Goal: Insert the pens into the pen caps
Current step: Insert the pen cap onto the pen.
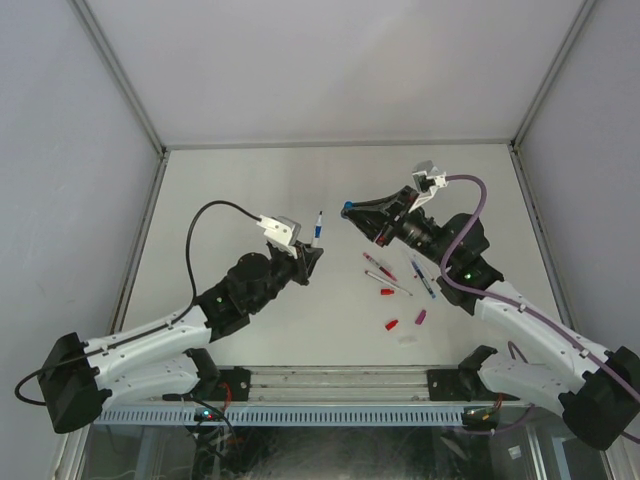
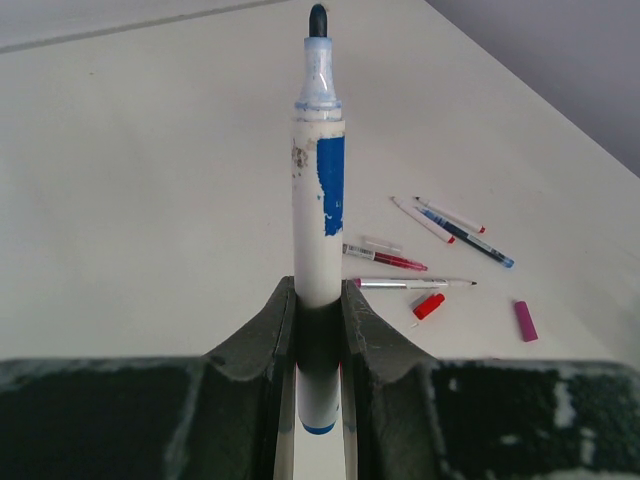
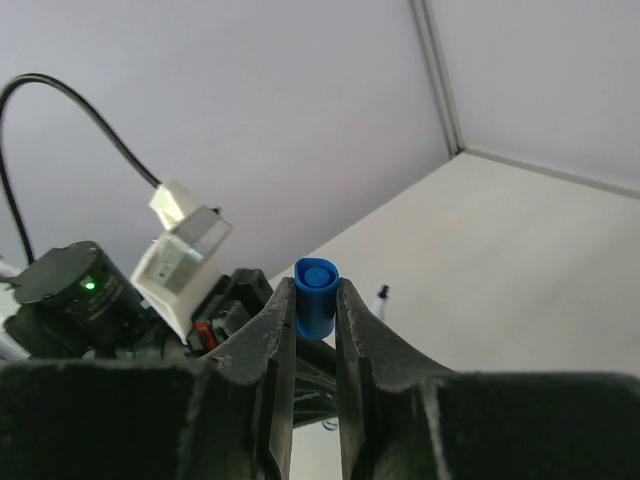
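Each arm holds one part of a blue pen, up over the middle of the table.

The left gripper (image 2: 318, 300) has its fingers squeezed tight on the blue pen (image 2: 318, 190), which stands up out of them with its dark tip bare. The right gripper (image 3: 316, 290) pinches the blue cap (image 3: 316, 298) between its narrow fingers. Pen tip and cap are near each other but not touching. On the table (image 1: 240, 180), toward its right edge, lie the other pens (image 1: 380, 266), maybe four, though they are small and hard to count. Two red caps (image 1: 387, 292) and a magenta cap (image 1: 421, 317) lie just beside them, closer to the near edge.
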{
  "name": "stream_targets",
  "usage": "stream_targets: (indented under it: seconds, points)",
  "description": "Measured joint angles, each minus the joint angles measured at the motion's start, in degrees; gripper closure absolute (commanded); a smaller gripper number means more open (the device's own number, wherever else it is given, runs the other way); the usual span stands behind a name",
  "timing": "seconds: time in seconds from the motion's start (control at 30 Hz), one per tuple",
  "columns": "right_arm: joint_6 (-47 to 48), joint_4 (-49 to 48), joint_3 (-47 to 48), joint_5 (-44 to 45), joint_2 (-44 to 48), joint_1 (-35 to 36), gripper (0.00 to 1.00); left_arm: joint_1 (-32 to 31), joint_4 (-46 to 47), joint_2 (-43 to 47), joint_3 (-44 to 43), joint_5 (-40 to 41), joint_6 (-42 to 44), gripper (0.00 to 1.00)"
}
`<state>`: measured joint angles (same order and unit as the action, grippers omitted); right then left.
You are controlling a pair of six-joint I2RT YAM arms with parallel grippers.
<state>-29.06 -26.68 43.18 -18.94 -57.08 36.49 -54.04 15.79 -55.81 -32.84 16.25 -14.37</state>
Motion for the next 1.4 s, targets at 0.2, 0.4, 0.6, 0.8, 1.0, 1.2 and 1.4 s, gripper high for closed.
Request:
stream_targets:
  seconds: [0.2, 0.4, 0.6, 0.8, 1.0, 1.2, 1.4]
  points:
    - [0.2, -4.5, 1.1, -2.7, -2.0, 2.9, 1.0, 0.0, 0.0, 0.0, 0.0, 0.0, 0.0, 1.0]
    - [0.1, -5.4, 1.1, -0.9, -3.8, 4.5, 1.0, 0.0, 0.0, 0.0, 0.0, -0.1, 0.0, 1.0]
    - [-2.0, -5.7, 1.3, 5.0, -7.1, 4.4, 1.0, 0.0, 0.0, 0.0, 0.0, -0.1, 0.0, 1.0]
    - [-4.8, -5.9, 2.3, 6.1, -8.5, 3.0, 1.0, 0.0, 0.6, 1.2, 0.5, -0.6, 0.6, 1.0]
    - [-5.8, -7.5, 3.8, 3.1, -10.5, 1.5, 1.0, 0.0, 2.6, 2.4, 1.8, -3.4, 1.3, 1.0]
    - [-6.1, -8.3, 4.3, -0.7, -12.6, 1.1, 1.0, -0.1, 3.9, 3.3, 3.4, -6.0, 2.0, 1.0]
    - [-6.1, -8.2, 4.3, -1.7, -12.8, 1.1, 1.0, -0.1, 4.8, 3.5, 3.7, -6.4, 2.0, 1.0]
